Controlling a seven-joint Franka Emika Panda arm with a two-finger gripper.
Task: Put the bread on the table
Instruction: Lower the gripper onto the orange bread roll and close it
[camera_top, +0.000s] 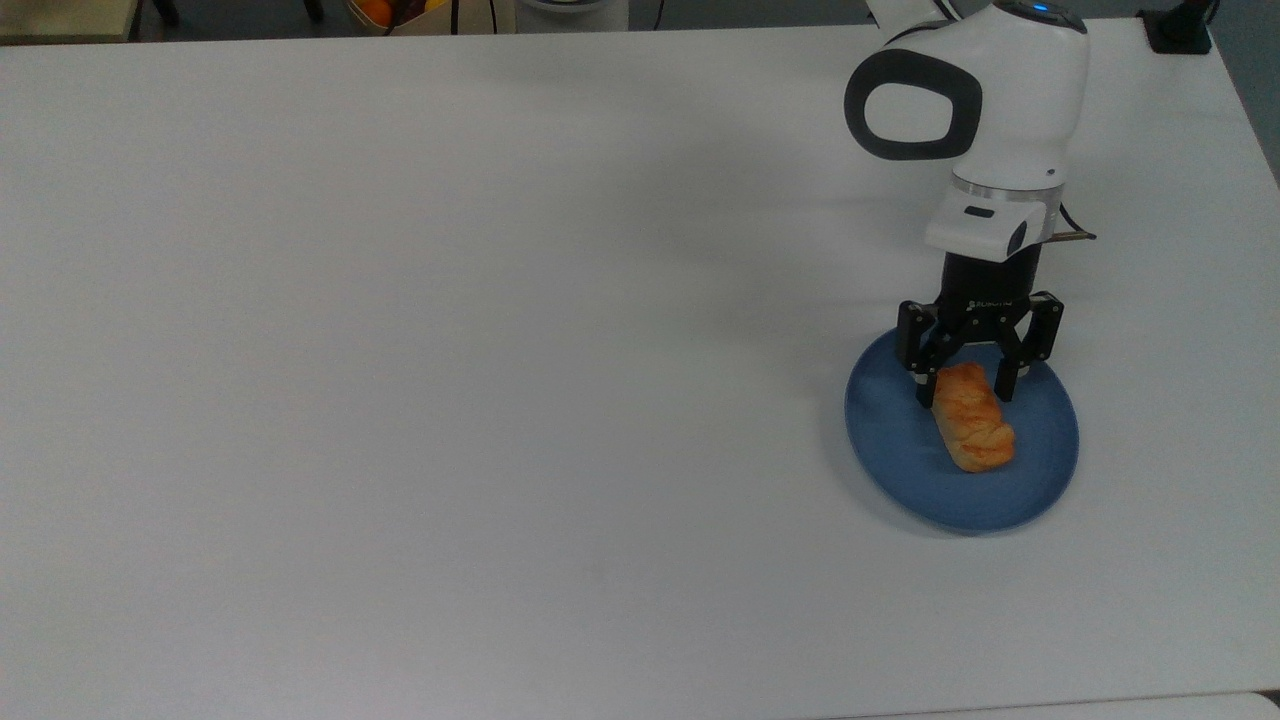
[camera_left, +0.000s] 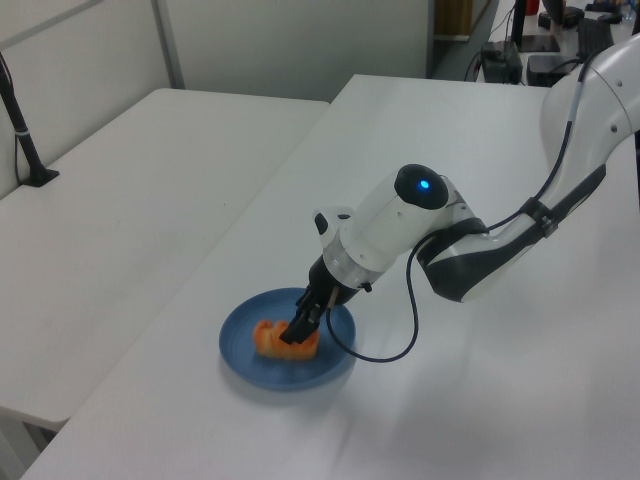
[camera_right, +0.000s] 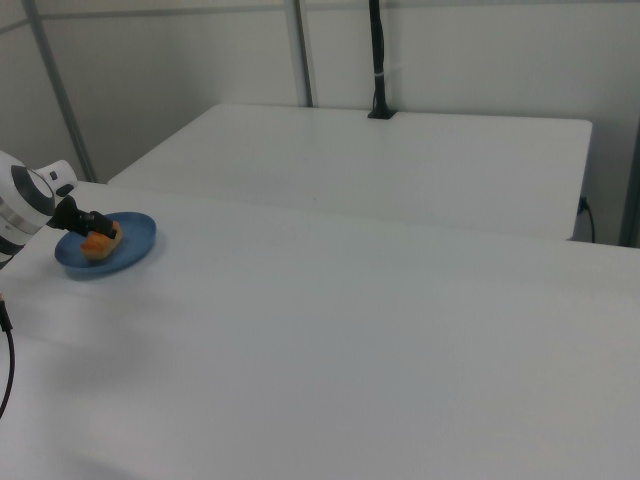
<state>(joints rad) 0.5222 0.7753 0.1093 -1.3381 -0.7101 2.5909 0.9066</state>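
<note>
The table (camera_top: 450, 380), white and matte, spans nearly the whole top view. The arm (camera_top: 985, 120) enters at the top view's upper right, its white wrist pointing down toward the frame's right-centre. The plate (camera_top: 1040, 470), round and blue, lies on the table at the right of the top view, lower left-centre of the left view (camera_left: 240, 350), and far left of the right view (camera_right: 140, 235). The gripper (camera_top: 966, 391) stands over the plate's upper part, its fingers (camera_top: 925, 388) spread, straddling the upper end of the bread without clamping it. The bread (camera_top: 975, 425), golden-orange, lies on the plate, slanting toward the lower right.
</note>
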